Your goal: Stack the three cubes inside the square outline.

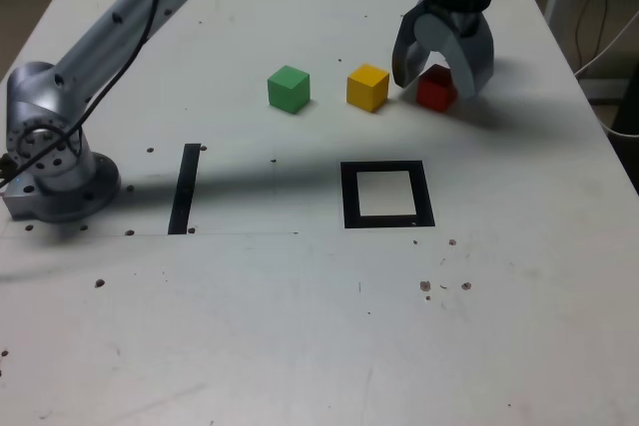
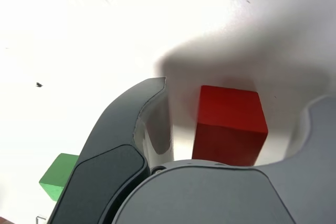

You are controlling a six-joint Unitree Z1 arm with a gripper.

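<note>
red cube [image 2: 229, 124] sits between the claw [image 1: 442, 75] jaws, gaps either side.

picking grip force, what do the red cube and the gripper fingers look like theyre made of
Red cube: matte, uniformly coloured, with crisp edges and no shine; probably painted wood or hard plastic, though the look can't settle which. Gripper fingers: smooth dark grey moulded shells with a soft sheen, likely hard plastic. No rubber pad shows.

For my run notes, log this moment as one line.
gripper: open, straddling red cube | yellow cube, green cube: on table | square outline: empty
</note>
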